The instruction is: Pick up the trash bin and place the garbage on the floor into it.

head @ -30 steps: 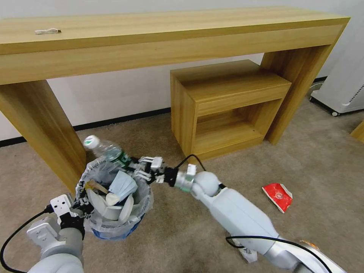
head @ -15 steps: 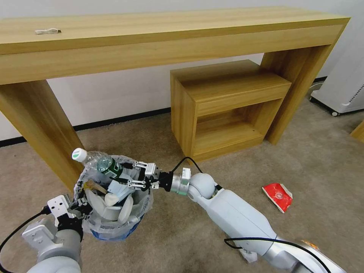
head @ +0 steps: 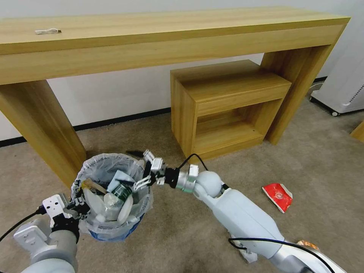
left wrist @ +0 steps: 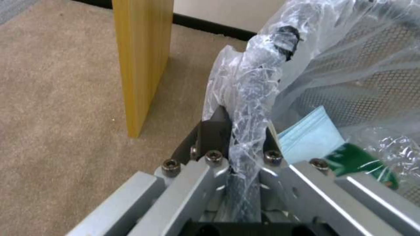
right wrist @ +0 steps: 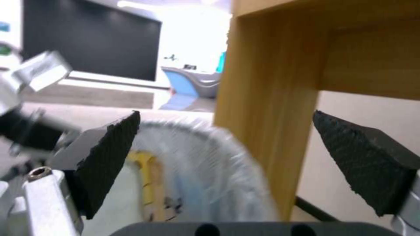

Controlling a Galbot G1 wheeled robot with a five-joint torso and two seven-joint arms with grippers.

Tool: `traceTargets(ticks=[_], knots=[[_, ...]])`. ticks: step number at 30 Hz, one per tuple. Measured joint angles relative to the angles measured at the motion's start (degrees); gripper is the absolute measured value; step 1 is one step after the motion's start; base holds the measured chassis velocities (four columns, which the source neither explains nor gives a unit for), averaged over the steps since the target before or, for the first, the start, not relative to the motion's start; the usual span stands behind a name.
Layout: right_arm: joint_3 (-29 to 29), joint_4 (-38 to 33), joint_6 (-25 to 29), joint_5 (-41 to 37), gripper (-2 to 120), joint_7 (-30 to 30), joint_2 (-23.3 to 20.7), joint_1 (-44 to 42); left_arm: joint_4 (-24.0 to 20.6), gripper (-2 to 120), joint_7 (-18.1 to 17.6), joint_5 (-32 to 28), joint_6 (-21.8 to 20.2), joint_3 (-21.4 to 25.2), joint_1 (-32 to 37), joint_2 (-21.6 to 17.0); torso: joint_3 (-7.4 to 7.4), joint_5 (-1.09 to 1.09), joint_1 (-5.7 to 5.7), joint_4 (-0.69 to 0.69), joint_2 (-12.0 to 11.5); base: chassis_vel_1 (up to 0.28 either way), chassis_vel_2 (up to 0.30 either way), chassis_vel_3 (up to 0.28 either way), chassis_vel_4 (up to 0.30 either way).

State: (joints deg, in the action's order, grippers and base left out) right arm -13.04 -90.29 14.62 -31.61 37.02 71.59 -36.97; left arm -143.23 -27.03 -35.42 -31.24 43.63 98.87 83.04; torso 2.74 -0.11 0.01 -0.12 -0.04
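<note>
The blue trash bin with its whitish bag liner hangs just above the beige floor. My left gripper is shut on the bin's near-left rim and liner. Inside lie the green-labelled bottle, a pale-blue mask, white slippers and a wooden stick. My right gripper is open and holds nothing, just over the bin's right rim. Its black pads stand wide apart, with the rim between them. A red snack wrapper lies on the floor to the right.
A long wooden table spans the back, with its left leg close behind the bin. A low wooden cabinet stands under the table's right half. A white appliance on castors is at the far right. An orange object peeks out beside my right arm.
My right gripper carried the bottle over the bin and opened. The bottle dropped in and now lies among the other litter. The left arm rose slightly with the bin.
</note>
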Motion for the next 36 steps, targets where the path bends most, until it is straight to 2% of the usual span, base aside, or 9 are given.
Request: traceTargets(ticks=[5, 10, 12, 17, 19, 20, 23, 28, 36], knots=[[4.7, -4.9, -1.0, -1.1, 100, -3.4, -2.9, -2.6, 0.0, 1, -0.7, -2.0, -0.5, 0.6, 0.0, -0.3, 0.00, 0.01, 0.00, 0.01, 0.0, 0.000, 0.000, 0.000, 0.000], [15.0, -13.7, -5.6, 0.4, 100, -15.8, -8.7, -10.7, -0.1, 1, -2.1, -4.7, -1.3, 1.6, 0.0, -1.0, 0.00, 0.01, 0.00, -0.01, 0.0, 0.000, 0.000, 0.000, 0.000], [16.7, -14.6, -6.1, 0.6, 100, -17.1, -9.3, -12.1, -0.1, 1, -2.3, -5.1, -1.4, 1.6, 0.1, -1.0, 0.00, 0.02, 0.00, -0.01, 0.0, 0.000, 0.000, 0.000, 0.000], [28.8, -20.0, -6.2, 1.5, 100, -23.4, -10.7, -20.6, 0.1, 1, -2.7, -5.6, -1.7, 1.2, 0.2, -1.0, 0.00, 0.03, 0.00, 0.00, 0.0, 0.000, 0.000, 0.000, 0.000], [38.0, -25.4, -5.9, 2.5, 100, -26.5, -10.2, -27.9, 0.6, 1, -2.7, -5.5, -1.7, 1.1, 0.0, -1.1, 0.00, 0.00, 0.00, -0.01, 0.0, 0.000, 0.000, 0.000, 0.000], [38.0, -25.4, -5.9, 2.5, 100, -26.5, -10.2, -27.9, 0.6, 1, -2.7, -5.5, -1.7, 1.1, 0.0, -1.1, 0.00, 0.00, 0.00, -0.01, 0.0, 0.000, 0.000, 0.000, 0.000], [48.8, -32.1, -5.9, 5.4, 100, -27.5, -6.3, -37.6, 0.7, 1, -2.3, -4.1, -1.4, 0.7, -0.5, -1.0, 0.00, 0.01, 0.00, -0.02, 0.0, 0.000, 0.000, 0.000, 0.000], [59.5, -37.3, -5.9, 8.5, 100, -28.8, -0.6, -44.8, 0.7, 1, -1.1, -0.9, -0.2, 0.2, -1.1, -0.8, 0.00, 0.00, 0.00, -0.01, 0.0, 0.000, 0.000, 0.000, 0.000], [66.7, -38.7, -2.9, 10.0, 100, -28.6, 0.8, -48.9, 1.2, 1, -0.4, -0.1, 0.4, -0.6, -1.9, -0.4, 0.00, 0.00, 0.00, 0.00, 0.0, 0.000, 0.000, 0.000, 0.000]])
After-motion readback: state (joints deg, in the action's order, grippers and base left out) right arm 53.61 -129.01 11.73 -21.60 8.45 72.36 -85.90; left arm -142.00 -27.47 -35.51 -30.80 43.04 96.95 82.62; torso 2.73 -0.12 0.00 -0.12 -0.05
